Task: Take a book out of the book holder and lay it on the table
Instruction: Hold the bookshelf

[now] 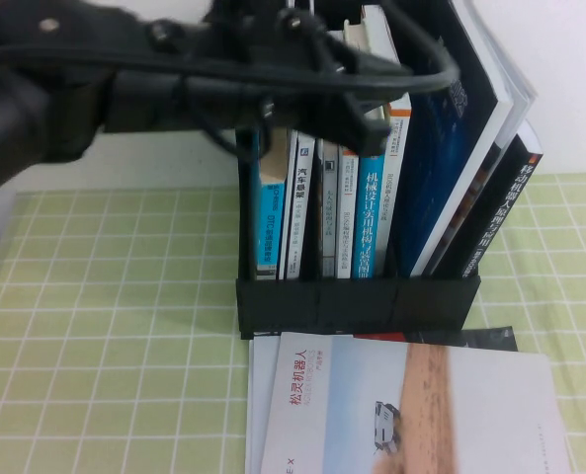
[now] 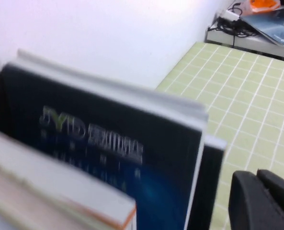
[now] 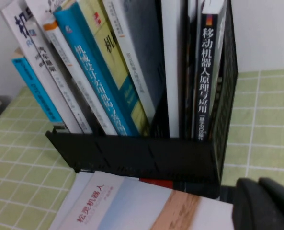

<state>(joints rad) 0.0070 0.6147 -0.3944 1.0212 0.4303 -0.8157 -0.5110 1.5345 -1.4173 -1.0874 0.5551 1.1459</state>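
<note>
Left gripper [image 1: 367, 123] above holder [image 1: 357, 301] tops, blurred, finger state can't tell; book [image 1: 495, 212] still slotted to its right; right gripper [image 3: 264, 206] near holder front, mostly cut off, can't tell.

In the holder [image 1: 357, 301] the black book [image 3: 206, 76] at its 3 o'clock end bears the white spine title "移动机器人原理与应用". A blue spine [image 1: 372, 212] near the middle reads "机械设计实用机构", the rest unclear. A white spine [image 1: 302, 202] toward 9 o'clock shows "汽车", then characters too small to tell. The white book [image 1: 411, 410] lying at the holder's 6 o'clock carries red "松灵机器人". The dark-blue cover [image 2: 98, 143] has blurred lettering, unreadable.
</note>
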